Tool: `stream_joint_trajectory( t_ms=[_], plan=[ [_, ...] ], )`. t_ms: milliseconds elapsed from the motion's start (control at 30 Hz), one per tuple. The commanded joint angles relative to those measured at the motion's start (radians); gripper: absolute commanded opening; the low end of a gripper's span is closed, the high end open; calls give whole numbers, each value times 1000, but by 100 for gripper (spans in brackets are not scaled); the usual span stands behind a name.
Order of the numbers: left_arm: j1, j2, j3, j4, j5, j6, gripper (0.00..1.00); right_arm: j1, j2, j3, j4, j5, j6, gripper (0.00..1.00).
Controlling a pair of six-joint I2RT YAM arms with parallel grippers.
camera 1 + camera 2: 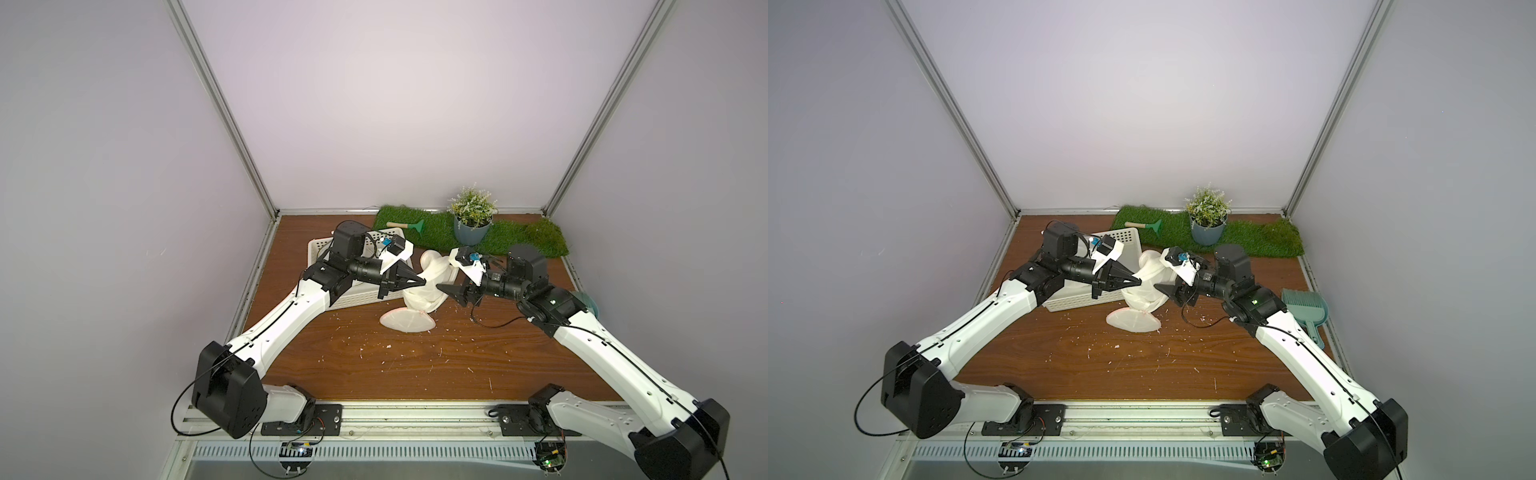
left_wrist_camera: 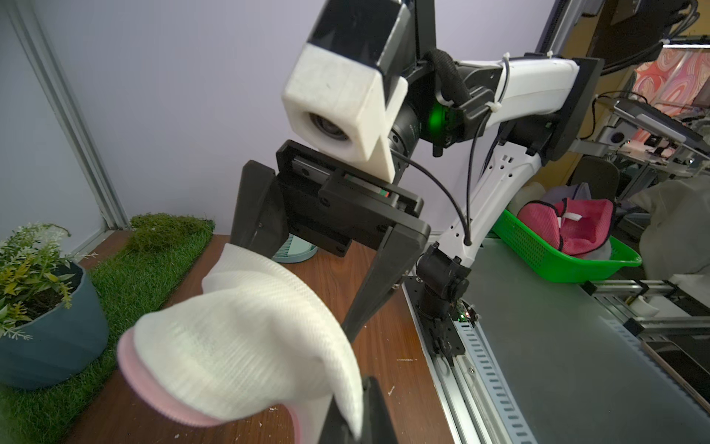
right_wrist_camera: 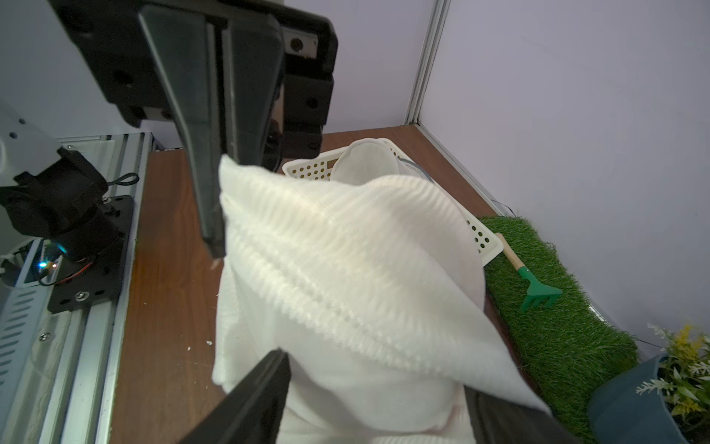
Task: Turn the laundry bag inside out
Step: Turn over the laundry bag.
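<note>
White mesh is the worry. The laundry bag [image 1: 428, 286] hangs bunched over the middle of the table [image 1: 374, 365], and its flat lower end hangs just above the wood. The left tool [image 1: 420, 282] is clamped on a thin fold of it. The right tool [image 2: 290, 288] stands wide open, one jaw on either side of the cloth and gripping nothing.

The biggest risk, as I judge it, is that single pinch. If the fold slips, the bag drops in a heap and its pink-edged mouth is lost.

Next, the right tool may close on both layers at once. A pull would then drag the whole bag instead of turning it.

A smaller risk is that the loose weave could catch on a fingertip. The two tools are also near enough to knock each other.

Least serious, the basket [image 1: 357, 295], just beside the left tool at 9 o'clock, could be nudged.

Counted:
- one table
- two arms
- one grass mat [image 1: 519, 241], from 12 to 2 o'clock
- one basket
- one laundry bag
- two tools
- one potted plant [image 1: 471, 232], at 1 o'clock
- one dustpan [image 1: 1304, 309], at 3 o'clock
- one toy rake [image 1: 409, 225], at 12 o'clock
- white flecks on the wood, too many to count
</note>
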Motion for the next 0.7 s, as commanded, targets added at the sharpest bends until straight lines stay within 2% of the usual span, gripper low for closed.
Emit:
stream_joint_trajectory(
  t_ms=[0, 100, 300, 433, 667],
  plan=[
    [5, 18, 48, -175, 54, 151, 0, -2, -16, 33, -36, -15, -17, 80],
    [5, 25, 67, -240, 47, 206, 0, -10, -23, 30, -50, -58, -6, 79],
    [5, 25, 62, -204, 46, 188, 0, -15, -13, 22, -63, -273, 45, 71],
    [7, 21, 50, -130, 40, 131, 0, -20, -34, -16, -12, -349, 85, 60],
    [32, -6, -15, 87, 53, -26, 0, -43, -72, -75, -1, -380, 109, 49]
  ],
)
